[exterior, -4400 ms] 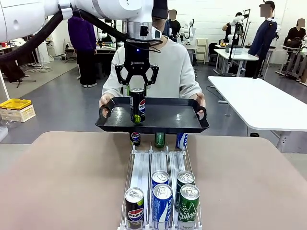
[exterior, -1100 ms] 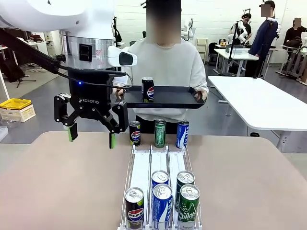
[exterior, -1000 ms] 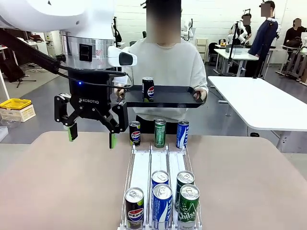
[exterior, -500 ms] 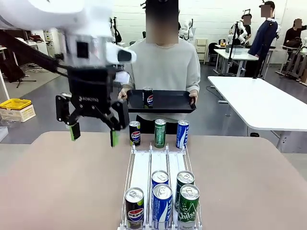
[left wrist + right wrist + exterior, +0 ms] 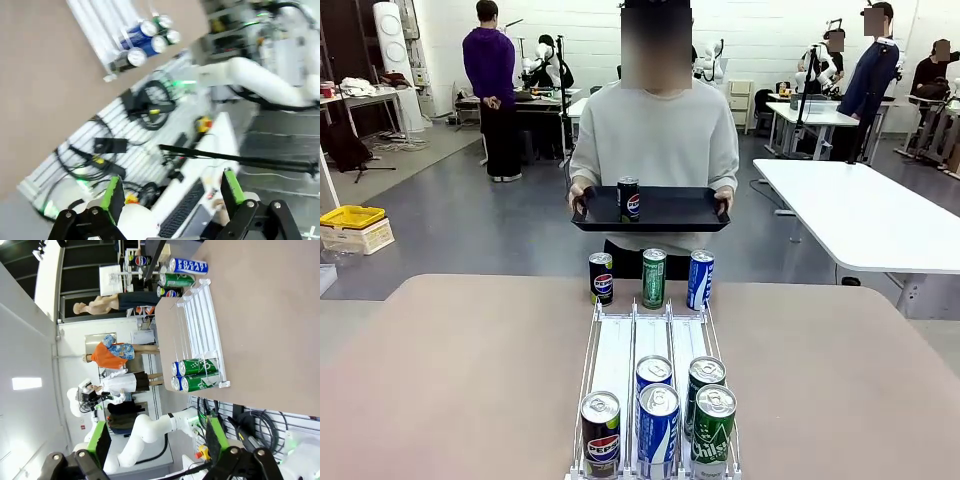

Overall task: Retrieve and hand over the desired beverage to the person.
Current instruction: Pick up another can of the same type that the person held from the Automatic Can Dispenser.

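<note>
The person [image 5: 655, 140] in a light grey top stands beyond the table's far edge. Both hands hold a black tray [image 5: 675, 212] at waist height. A black Pepsi can [image 5: 628, 198] stands upright on the tray's left part. My left gripper [image 5: 172, 190] is open with nothing between its green pads; it is off the table's near edge, and the can rack [image 5: 100, 30] shows far off at the top of its view. My right gripper [image 5: 157, 437] is also open and empty, off the table's edge, facing the rack [image 5: 200, 325].
On the brown table [image 5: 450, 380] a white wire rack [image 5: 615, 350] holds several cans at its near end. A Pepsi can [image 5: 602, 278], a green can [image 5: 653, 278] and a blue can [image 5: 699, 280] stand at its far end. Cables and equipment [image 5: 145, 105] lie beyond the table edge.
The left arm and its open gripper have pulled back out of the front view. The person has lowered the tray a little with the Pepsi can on it.
</note>
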Tool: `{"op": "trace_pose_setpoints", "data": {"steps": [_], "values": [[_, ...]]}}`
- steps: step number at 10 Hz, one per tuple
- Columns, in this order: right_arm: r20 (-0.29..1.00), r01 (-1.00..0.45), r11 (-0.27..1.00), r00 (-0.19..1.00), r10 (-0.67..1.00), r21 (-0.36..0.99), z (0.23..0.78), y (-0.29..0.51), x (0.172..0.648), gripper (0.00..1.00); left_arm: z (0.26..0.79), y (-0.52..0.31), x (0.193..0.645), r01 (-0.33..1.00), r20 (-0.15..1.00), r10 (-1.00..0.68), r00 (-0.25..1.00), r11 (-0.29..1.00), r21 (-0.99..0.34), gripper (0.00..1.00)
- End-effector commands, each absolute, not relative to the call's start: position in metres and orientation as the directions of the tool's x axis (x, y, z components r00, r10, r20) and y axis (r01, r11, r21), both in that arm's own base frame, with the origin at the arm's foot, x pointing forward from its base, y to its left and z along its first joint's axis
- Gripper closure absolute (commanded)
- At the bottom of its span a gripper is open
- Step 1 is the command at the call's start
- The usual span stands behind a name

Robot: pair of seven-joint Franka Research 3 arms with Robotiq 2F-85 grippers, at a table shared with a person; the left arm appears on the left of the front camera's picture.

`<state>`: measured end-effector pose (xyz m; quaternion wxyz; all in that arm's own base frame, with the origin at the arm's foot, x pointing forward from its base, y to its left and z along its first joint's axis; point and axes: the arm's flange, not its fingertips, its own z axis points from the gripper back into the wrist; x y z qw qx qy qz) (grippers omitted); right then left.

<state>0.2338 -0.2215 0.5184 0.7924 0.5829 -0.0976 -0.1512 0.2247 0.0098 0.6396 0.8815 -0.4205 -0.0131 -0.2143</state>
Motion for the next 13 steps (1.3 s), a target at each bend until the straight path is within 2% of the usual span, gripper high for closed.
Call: {"op": "trace_pose_setpoints", "data": {"steps": [1,2,3,4,6,9,11,12,13], "values": [[-0.008,0.105,0.257,0.936,-0.351,0.961,0.519,-0.221,0.235,0.00,0.606,0.072,0.209,0.201,0.148,-0.162,0.976,0.391,-0.898,0.00],[-0.008,0.105,0.257,0.936,-0.351,0.961,0.519,-0.221,0.235,0.00,0.595,0.115,0.189,0.171,0.156,-0.073,0.985,0.283,-0.944,0.00],[-0.008,0.105,0.257,0.936,-0.351,0.961,0.519,-0.221,0.235,0.00,0.594,0.146,0.180,0.084,0.113,0.083,0.990,0.288,-0.954,0.00],[-0.008,0.105,0.257,0.936,-0.351,0.961,0.519,-0.221,0.235,0.00,0.594,0.160,0.165,-0.014,0.079,0.253,0.964,0.346,-0.938,0.00],[-0.008,0.105,0.257,0.936,-0.351,0.961,0.519,-0.221,0.235,0.00,0.597,0.167,0.157,-0.156,0.032,0.421,0.907,0.404,-0.901,0.00],[-0.008,0.105,0.257,0.936,-0.351,0.961,0.519,-0.221,0.235,0.00,0.588,0.168,0.177,-0.175,0.014,0.443,0.897,0.382,-0.907,0.00],[-0.008,0.105,0.257,0.936,-0.351,0.961,0.519,-0.221,0.235,0.00,0.582,0.171,0.207,-0.100,0.067,0.383,0.921,0.402,-0.910,0.00],[-0.008,0.105,0.257,0.936,-0.351,0.961,0.519,-0.221,0.235,0.00,0.591,0.173,0.178,-0.176,0.020,0.430,0.903,0.411,-0.895,0.00],[-0.008,0.105,0.257,0.936,-0.351,0.961,0.519,-0.221,0.235,0.00,0.591,0.173,0.178,-0.176,0.020,0.430,0.903,0.411,-0.895,0.00]]}}
